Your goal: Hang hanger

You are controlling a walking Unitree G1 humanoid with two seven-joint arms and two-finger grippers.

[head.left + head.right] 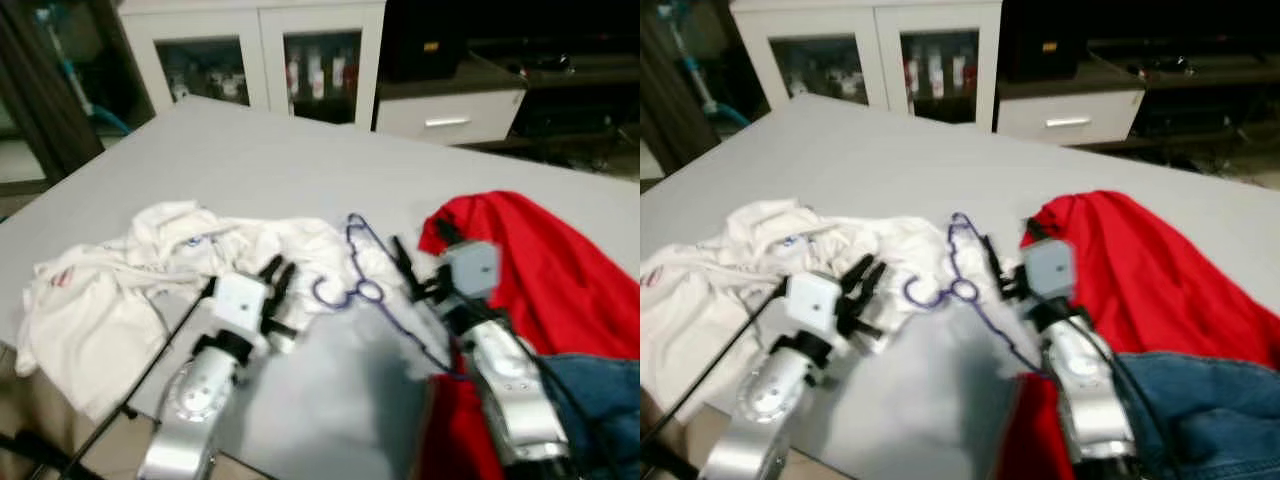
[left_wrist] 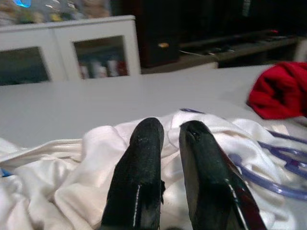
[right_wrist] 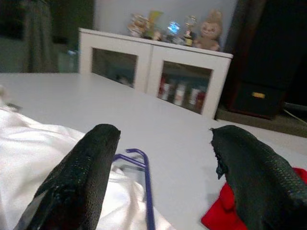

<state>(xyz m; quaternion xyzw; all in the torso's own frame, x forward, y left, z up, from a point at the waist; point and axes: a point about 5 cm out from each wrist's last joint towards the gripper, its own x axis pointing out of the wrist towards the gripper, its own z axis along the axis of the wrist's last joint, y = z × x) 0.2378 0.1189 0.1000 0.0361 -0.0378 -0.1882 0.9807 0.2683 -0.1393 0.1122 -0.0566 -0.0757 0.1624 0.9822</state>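
Presently, by view:

Left eye view — table [image 1: 300, 160]: grey top running from the near edge back toward 12 o'clock.
Left eye view — hanger [image 1: 365, 290]: purple, thin, lying flat near the middle of the table, hook end curled toward 9 o'clock, partly on the white cloth.
Left eye view — white garment [image 1: 130, 275]: crumpled heap at 9 o'clock of the hanger.
Left eye view — red garment [image 1: 540, 270]: bunched at 3 o'clock of the hanger, with blue denim [image 1: 600, 400] lying at its 5 o'clock.
Left eye view — left gripper [image 1: 276, 280]: over the edge of the white garment, at 8 o'clock of the hanger's hook, fingers pointing toward 1 o'clock.
Left eye view — right gripper [image 1: 422, 250]: between hanger and red garment, fingers spread, holding nothing.
Left eye view — cabinet [image 1: 260, 50]: white, glass doors, beyond the table at 12 o'clock.

Right eye view — drawer unit [image 1: 1070, 115]: white, at 1 o'clock behind the table.

Left wrist view — left gripper fingers [image 2: 139, 177]: two black fingers with a narrow gap, nothing gripped; white cloth under them, purple hanger loops just beside.

Right wrist view — right gripper fingers [image 3: 81, 177]: wide apart, empty; the hanger's purple bar lies on the cloth between them, a patch of red cloth near the other finger.
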